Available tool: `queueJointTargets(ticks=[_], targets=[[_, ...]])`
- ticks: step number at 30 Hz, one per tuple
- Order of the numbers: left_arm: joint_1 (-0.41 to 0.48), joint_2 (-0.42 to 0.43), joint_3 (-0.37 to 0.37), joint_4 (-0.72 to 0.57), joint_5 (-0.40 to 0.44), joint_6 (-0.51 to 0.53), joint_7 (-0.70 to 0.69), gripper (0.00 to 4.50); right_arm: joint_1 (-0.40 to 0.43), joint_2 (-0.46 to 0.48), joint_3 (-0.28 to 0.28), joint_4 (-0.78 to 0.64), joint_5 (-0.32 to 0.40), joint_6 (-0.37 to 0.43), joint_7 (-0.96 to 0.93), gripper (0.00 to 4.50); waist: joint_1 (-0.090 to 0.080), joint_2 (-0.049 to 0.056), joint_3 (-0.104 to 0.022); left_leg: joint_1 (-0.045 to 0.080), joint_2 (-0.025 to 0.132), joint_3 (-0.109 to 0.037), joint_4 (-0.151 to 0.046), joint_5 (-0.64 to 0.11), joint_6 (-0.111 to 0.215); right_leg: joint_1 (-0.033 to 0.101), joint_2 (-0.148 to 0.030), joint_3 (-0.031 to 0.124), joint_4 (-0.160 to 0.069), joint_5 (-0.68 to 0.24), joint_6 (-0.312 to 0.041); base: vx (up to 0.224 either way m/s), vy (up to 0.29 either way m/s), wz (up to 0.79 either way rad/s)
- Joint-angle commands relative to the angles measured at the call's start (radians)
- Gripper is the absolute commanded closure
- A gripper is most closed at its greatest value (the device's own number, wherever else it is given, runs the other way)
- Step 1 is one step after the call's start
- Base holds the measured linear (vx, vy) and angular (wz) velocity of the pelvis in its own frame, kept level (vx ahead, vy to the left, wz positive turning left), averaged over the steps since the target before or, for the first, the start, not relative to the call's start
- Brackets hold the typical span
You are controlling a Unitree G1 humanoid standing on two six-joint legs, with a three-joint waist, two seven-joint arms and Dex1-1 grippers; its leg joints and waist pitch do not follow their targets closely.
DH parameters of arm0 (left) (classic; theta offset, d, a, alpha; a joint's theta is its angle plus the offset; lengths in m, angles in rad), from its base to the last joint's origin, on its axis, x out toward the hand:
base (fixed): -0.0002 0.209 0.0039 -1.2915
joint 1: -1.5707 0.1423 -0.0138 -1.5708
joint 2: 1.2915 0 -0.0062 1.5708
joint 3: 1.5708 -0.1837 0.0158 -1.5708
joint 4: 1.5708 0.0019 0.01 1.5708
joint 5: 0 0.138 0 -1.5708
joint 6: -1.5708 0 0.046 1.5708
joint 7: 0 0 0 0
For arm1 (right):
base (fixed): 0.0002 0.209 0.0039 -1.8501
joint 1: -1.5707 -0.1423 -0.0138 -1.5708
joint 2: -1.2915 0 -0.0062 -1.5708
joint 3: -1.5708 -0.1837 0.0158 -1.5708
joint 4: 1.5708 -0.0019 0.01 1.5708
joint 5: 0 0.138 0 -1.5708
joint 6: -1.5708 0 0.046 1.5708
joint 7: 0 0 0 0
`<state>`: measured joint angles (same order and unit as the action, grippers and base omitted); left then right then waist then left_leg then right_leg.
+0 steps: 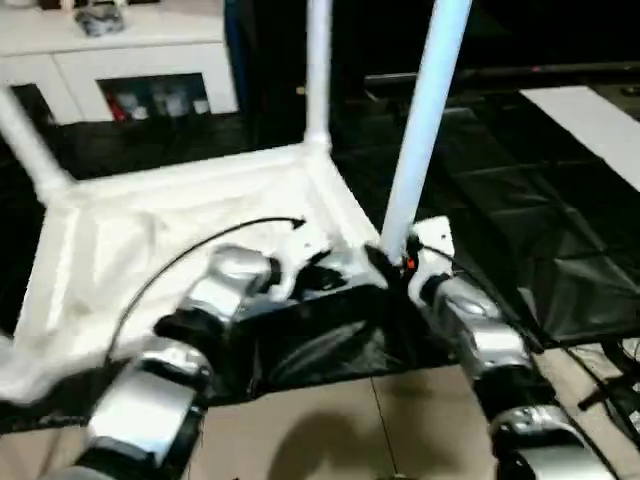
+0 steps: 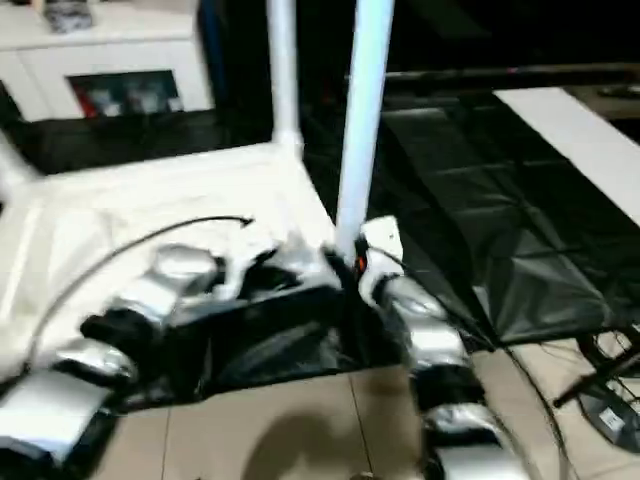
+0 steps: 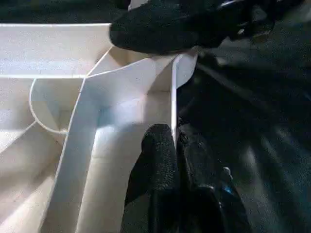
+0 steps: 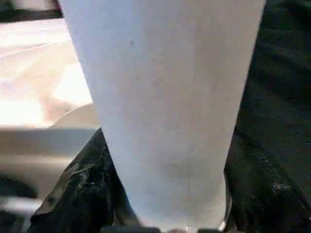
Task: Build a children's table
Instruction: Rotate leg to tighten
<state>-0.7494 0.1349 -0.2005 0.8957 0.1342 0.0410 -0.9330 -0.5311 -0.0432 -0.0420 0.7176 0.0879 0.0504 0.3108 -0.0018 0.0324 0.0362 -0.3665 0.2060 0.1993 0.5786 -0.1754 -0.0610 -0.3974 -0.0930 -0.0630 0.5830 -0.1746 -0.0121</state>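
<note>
The white tabletop lies upside down on a black mat, its raised rim and ribs facing up. One white leg stands in the far right corner socket, and another leg rises at the far left corner. A third leg stands nearly upright at the near right corner. My right gripper is shut on this leg just above its base, with a black finger on each side of the tube. Just left of that corner, my left gripper is shut on the thin rim wall.
The black mat spreads to the right and behind. A flat white board lies at the far right. A white cabinet stands at the back left. Beige floor tiles are near me, and cables and a stand sit at the lower right.
</note>
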Motion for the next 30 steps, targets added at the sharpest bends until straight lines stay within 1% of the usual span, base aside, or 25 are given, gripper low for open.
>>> queueJointTargets(ticks=[1,2,3,5,6,7,8,9,10,12,13,14,16,17,18,19,20,22,23,25,26,27,28,29,30], targets=[[0.013,-0.059,-0.034,-0.028,0.002,0.016,0.006,4.50,0.009,0.052,0.036,0.069,-0.021,0.037,-0.037,1.90,-0.004,-0.001,-0.051,0.010,0.019,-0.016,-0.074,-0.312,0.018,0.035,-0.044,0.031,-0.081,-0.325,-0.196,0.000,0.000,0.00],[0.035,-0.071,-0.051,-0.057,0.005,0.017,0.003,4.50,0.003,0.073,0.025,0.071,-0.019,0.014,-0.065,1.90,-0.005,-0.002,-0.053,0.011,0.020,-0.015,-0.072,-0.315,0.024,0.034,-0.044,0.033,-0.080,-0.309,-0.196,0.000,0.000,0.00],[0.041,-0.074,-0.057,-0.065,0.006,0.017,0.005,4.50,0.002,0.078,0.021,0.071,-0.020,0.003,-0.079,1.55,-0.006,-0.001,-0.052,0.010,0.019,-0.016,-0.073,-0.314,0.026,0.034,-0.044,0.032,-0.080,-0.307,-0.196,0.000,0.000,0.00],[0.053,-0.079,-0.063,-0.074,-0.002,0.013,-0.003,4.50,0.001,0.083,0.002,0.066,-0.004,-0.011,-0.077,1.20,-0.009,-0.002,-0.054,0.010,0.020,-0.015,-0.073,-0.315,0.030,0.035,-0.042,0.032,-0.079,-0.288,-0.198,0.000,0.000,0.00],[0.054,-0.077,-0.065,-0.074,-0.001,0.008,-0.005,4.50,0.002,0.079,0.002,0.063,-0.004,-0.013,-0.070,1.20,-0.010,-0.001,-0.054,0.010,0.020,-0.015,-0.073,-0.312,0.032,0.035,-0.042,0.032,-0.078,-0.276,-0.201,0.000,0.000,0.00],[0.059,-0.070,-0.069,-0.070,0.001,-0.006,-0.009,4.50,0.006,0.065,0.010,0.047,-0.009,-0.020,-0.046,1.20,-0.011,0.002,-0.055,0.009,0.019,-0.016,-0.073,-0.309,0.033,0.037,-0.041,0.032,-0.077,-0.266,-0.203,0.000,0.000,0.00],[0.062,-0.060,-0.071,-0.070,0.003,-0.011,-0.010,4.50,0.010,0.046,0.025,0.030,-0.020,-0.029,-0.027,1.01,-0.010,0.002,-0.057,0.012,0.020,-0.014,-0.071,-0.300,0.038,0.035,-0.040,0.032,-0.077,-0.237,-0.211,0.000,0.000,0.00],[0.062,-0.054,-0.072,-0.073,0.003,-0.016,-0.017,4.50,0.012,0.033,0.033,0.022,-0.022,-0.030,-0.003,0.86,-0.009,0.002,-0.059,0.013,0.021,-0.013,-0.070,-0.285,0.044,0.038,-0.039,0.032,-0.072,-0.200,-0.220,0.000,0.000,0.00],[0.062,-0.049,-0.072,-0.074,0.003,-0.020,-0.022,4.50,0.014,0.023,0.040,0.014,-0.022,-0.032,0.018,0.86,-0.007,0.001,-0.060,0.012,0.020,-0.012,-0.068,-0.274,0.048,0.040,-0.039,0.032,-0.070,-0.179,-0.225,0.000,0.000,0.00],[0.066,-0.034,-0.067,-0.083,0.000,-0.023,-0.040,4.50,0.022,-0.010,0.062,-0.013,-0.025,-0.039,0.088,0.86,-0.002,0.001,-0.062,0.006,0.020,-0.011,-0.064,-0.220,0.073,0.047,-0.041,0.032,-0.062,-0.104,-0.240,0.000,0.000,0.00],[0.067,-0.033,-0.067,-0.085,0.001,-0.024,-0.042,4.50,0.022,-0.012,0.063,-0.015,-0.024,-0.039,0.093,0.86,-0.003,0.000,-0.063,0.005,0.020,-0.010,-0.062,-0.208,0.080,0.049,-0.041,0.033,-0.059,-0.086,-0.244,0.000,0.000,0.00],[0.067,-0.013,-0.065,-0.084,-0.005,-0.041,-0.078,4.50,0.032,-0.047,0.079,-0.052,0.002,-0.022,0.205,0.86,0.000,-0.002,-0.063,0.003,0.018,-0.010,-0.061,-0.190,0.101,0.053,-0.042,0.031,-0.058,-0.068,-0.252,0.000,0.000,0.00],[0.068,-0.004,-0.064,-0.088,-0.008,-0.044,-0.089,4.50,0.036,-0.059,0.085,-0.065,0.010,-0.018,0.249,0.86,0.003,-0.002,-0.064,0.003,0.019,-0.010,-0.059,-0.182,0.112,0.054,-0.042,0.031,-0.056,-0.059,-0.256,0.000,0.000,0.00],[0.071,0.020,-0.068,-0.089,-0.017,-0.078,-0.144,4.50,0.052,-0.106,0.122,-0.095,0.018,-0.014,0.375,0.86,0.004,-0.002,-0.063,0.003,0.019,-0.010,-0.059,-0.180,0.117,0.054,-0.042,0.030,-0.057,-0.061,-0.261,0.000,0.000,0.00],[0.070,0.033,-0.073,-0.086,-0.014,-0.094,-0.167,4.50,0.060,-0.128,0.137,-0.109,0.024,-0.013,0.436,0.86,0.008,-0.002,-0.062,0.003,0.022,-0.009,-0.058,-0.182,0.118,0.054,-0.041,0.030,-0.057,-0.066,-0.263,0.000,0.000,0.00],[0.070,0.033,-0.073,-0.086,-0.014,-0.094,-0.167,4.50,0.060,-0.128,0.137,-0.109,0.024,-0.013,0.436,0.86,0.010,-0.002,-0.061,0.003,0.022,-0.008,-0.058,-0.186,0.119,0.055,-0.040,0.029,-0.057,-0.070,-0.263,0.000,0.000,0.00],[0.069,0.054,-0.081,-0.082,-0.013,-0.118,-0.212,4.50,0.072,-0.162,0.161,-0.130,0.032,-0.013,0.528,0.86,0.011,-0.002,-0.060,0.005,0.024,-0.007,-0.059,-0.197,0.113,0.053,-0.040,0.028,-0.058,-0.092,-0.262,0.000,0.000,0.00],[0.063,0.076,-0.090,-0.071,-0.010,-0.142,-0.249,4.50,0.081,-0.195,0.181,-0.149,0.046,-0.007,0.620,0.86,0.014,-0.001,-0.059,0.006,0.025,-0.008,-0.061,-0.217,0.109,0.052,-0.039,0.027,-0.061,-0.122,-0.258,0.000,0.000,0.00],[0.057,0.089,-0.092,-0.062,-0.011,-0.153,-0.274,4.50,0.085,-0.216,0.195,-0.157,0.051,-0.009,0.675,0.86,0.014,-0.002,-0.057,0.006,0.026,-0.007,-0.062,-0.239,0.100,0.051,-0.039,0.028,-0.063,-0.155,-0.253,0.000,0.000,0.00],[0.052,0.098,-0.093,-0.057,-0.012,-0.160,-0.295,4.50,0.087,-0.232,0.205,-0.163,0.057,-0.009,0.718,0.86,0.016,-0.001,-0.056,0.009,0.028,-0.007,-0.063,-0.253,0.092,0.047,-0.040,0.029,-0.065,-0.175,-0.253,0.000,0.000,0.00],[0.043,0.109,-0.095,-0.047,-0.010,-0.171,-0.321,4.50,0.087,-0.251,0.219,-0.169,0.063,-0.003,0.774,0.86,0.019,-0.001,-0.057,0.011,0.028,-0.007,-0.064,-0.256,0.085,0.046,-0.041,0.029,-0.066,-0.186,-0.252,0.000,0.000,0.00],[0.039,0.114,-0.098,-0.042,-0.010,-0.176,-0.332,4.50,0.087,-0.258,0.224,-0.173,0.065,0.000,0.799,1.00,0.023,-0.001,-0.058,0.013,0.030,-0.007,-0.064,-0.254,0.082,0.045,-0.040,0.030,-0.064,-0.179,-0.253,0.000,0.000,0.00],[0.029,0.124,-0.103,-0.030,-0.007,-0.192,-0.349,4.50,0.085,-0.271,0.236,-0.178,0.066,0.012,0.842,1.00,0.025,-0.001,-0.058,0.013,0.029,-0.007,-0.064,-0.251,0.081,0.046,-0.040,0.030,-0.063,-0.173,-0.254,0.000,0.000,0.00],[0.020,0.131,-0.107,-0.019,-0.003,-0.203,-0.362,4.50,0.082,-0.277,0.245,-0.177,0.063,0.012,0.864,1.20,0.031,-0.006,-0.059,0.012,0.029,-0.007,-0.063,-0.244,0.085,0.047,-0.040,0.030,-0.060,-0.164,-0.254,0.000,0.000,0.00],[0.020,0.131,-0.107,-0.019,-0.003,-0.203,-0.362,4.50,0.082,-0.277,0.245,-0.177,0.063,0.012,0.864,1.22,0.035,-0.005,-0.058,0.012,0.030,-0.007,-0.063,-0.231,0.086,0.046,-0.042,0.031,-0.058,-0.149,-0.257,0.000,0.000,0.00]])
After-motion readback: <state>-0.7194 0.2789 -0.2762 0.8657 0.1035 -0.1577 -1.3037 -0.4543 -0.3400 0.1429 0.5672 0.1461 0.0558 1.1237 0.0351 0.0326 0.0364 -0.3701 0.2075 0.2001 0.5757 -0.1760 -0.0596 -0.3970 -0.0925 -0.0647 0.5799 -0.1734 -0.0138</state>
